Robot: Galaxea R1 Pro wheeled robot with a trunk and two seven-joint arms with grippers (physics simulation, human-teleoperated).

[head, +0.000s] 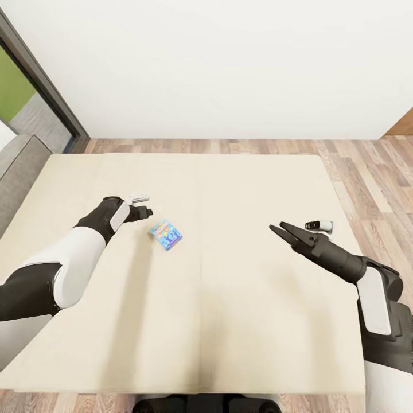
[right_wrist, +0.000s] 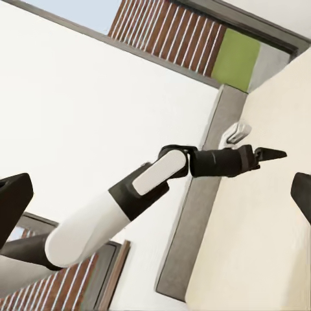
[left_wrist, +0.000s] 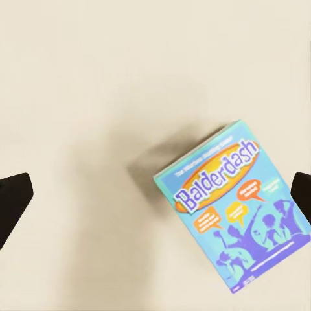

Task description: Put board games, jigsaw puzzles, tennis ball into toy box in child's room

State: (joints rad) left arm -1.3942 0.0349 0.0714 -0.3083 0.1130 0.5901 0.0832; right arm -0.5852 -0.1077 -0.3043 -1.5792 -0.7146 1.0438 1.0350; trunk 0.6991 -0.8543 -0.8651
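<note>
The bed (head: 229, 298) fills most of the head view, its beige mattress split by a seam down the middle, with its grey headboard (head: 17, 172) along the left edge. Beyond the far edge run a strip of wood-plank floor (head: 367, 183) and a white wall (head: 229, 63), with a dark-framed window (head: 34, 74) at the far left corner.

The left arm (head: 74, 252) reaches in over the left half of the mattress. Its gripper (head: 150, 212) hangs just above the bed; in the left wrist view both fingertips (left_wrist: 13, 201) stand at opposite edges, well apart, so the jaws are released and hold nothing.

The right gripper (head: 277, 229) hovers over the right half, near the right edge, jaws spread and empty.

The small blue game (head: 166, 234), lettered "Balderdash", lies flat on the left half, just left of the seam and just beside the left gripper, untouched
</note>
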